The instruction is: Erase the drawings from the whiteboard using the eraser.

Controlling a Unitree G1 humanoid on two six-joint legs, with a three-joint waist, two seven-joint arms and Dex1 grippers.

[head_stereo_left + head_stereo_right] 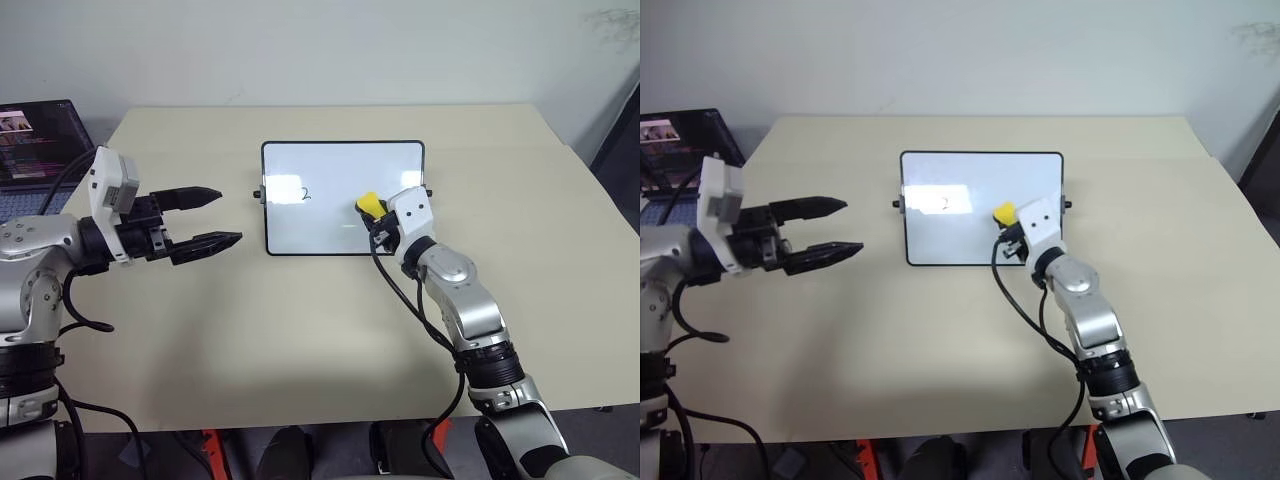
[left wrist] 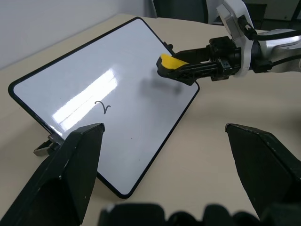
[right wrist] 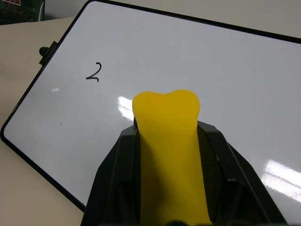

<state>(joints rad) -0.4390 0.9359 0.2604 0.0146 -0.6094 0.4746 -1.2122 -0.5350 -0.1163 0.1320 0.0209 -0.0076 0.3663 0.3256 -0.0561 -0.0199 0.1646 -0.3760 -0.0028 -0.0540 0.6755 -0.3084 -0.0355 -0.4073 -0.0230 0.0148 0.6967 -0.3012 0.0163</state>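
Whiteboard [image 1: 340, 165] stands tilted on the worktop [image 1: 300, 340], with just a "2" [image 3: 94, 72] left on its left side. The right pincer [image 1: 376, 222] is clamped on the yellow eraser [image 1: 368, 204], near the board's right side. The left pincer [image 1: 212, 216] waits with fingers apart, beside the board. Next, I think, the eraser must slide left and rub out the "2".

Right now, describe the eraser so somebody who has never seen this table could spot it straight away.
Find the beige table, then the whiteboard with the thin black frame near its middle. At the board's right side, the right gripper is shut on the eraser, a small yellow block squeezed between black fingers. It is the only bright yellow thing there; the board's one mark is a handwritten "2".
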